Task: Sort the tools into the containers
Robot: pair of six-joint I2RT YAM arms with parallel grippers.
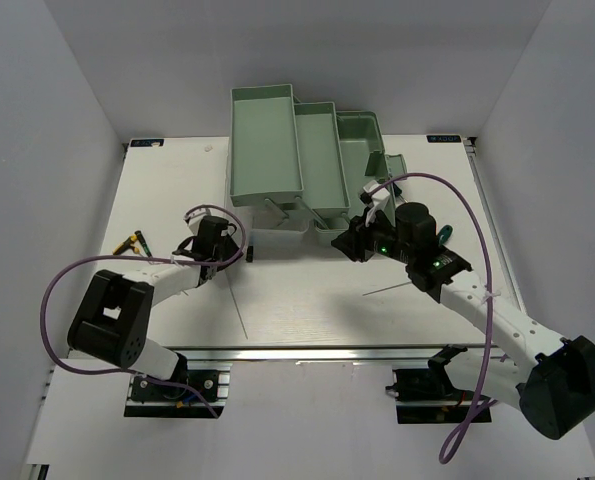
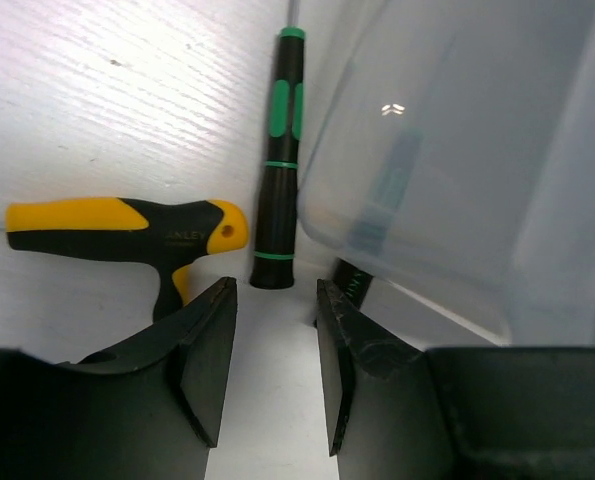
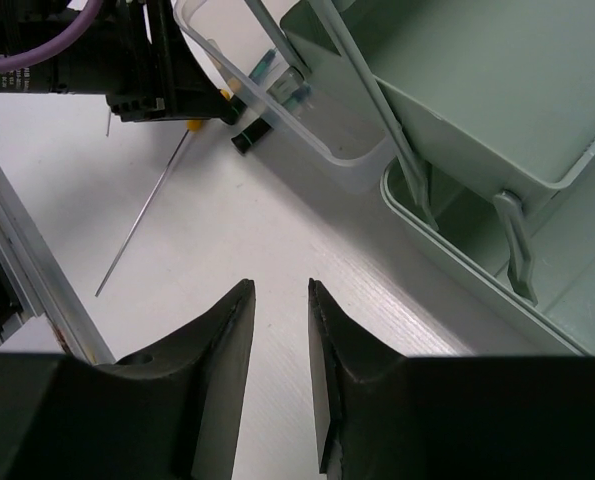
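My left gripper (image 2: pixel 275 290) is open and empty, low over the table. Just ahead of it lie a green-black screwdriver (image 2: pixel 277 170) and a yellow-black-handled tool (image 2: pixel 117 228), beside the translucent clear bin (image 2: pixel 447 160). My right gripper (image 3: pixel 280 285) is open and empty above bare table, near the mint-green trays (image 3: pixel 477 90). In the top view the left gripper (image 1: pixel 239 250) is at the bin's left end and the right gripper (image 1: pixel 352 240) is at the toolbox (image 1: pixel 267 140) front. A thin rod (image 1: pixel 239 305) lies between the arms. Another rod (image 1: pixel 385 289) lies under the right arm.
A second yellow-black screwdriver (image 1: pixel 129 243) lies at the far left of the table. A green-handled tool (image 1: pixel 443 234) lies right of the right arm. The toolbox's hinge arms (image 3: pixel 417 180) stand close to my right gripper. The aluminium rail (image 1: pixel 317 350) runs along the near edge.
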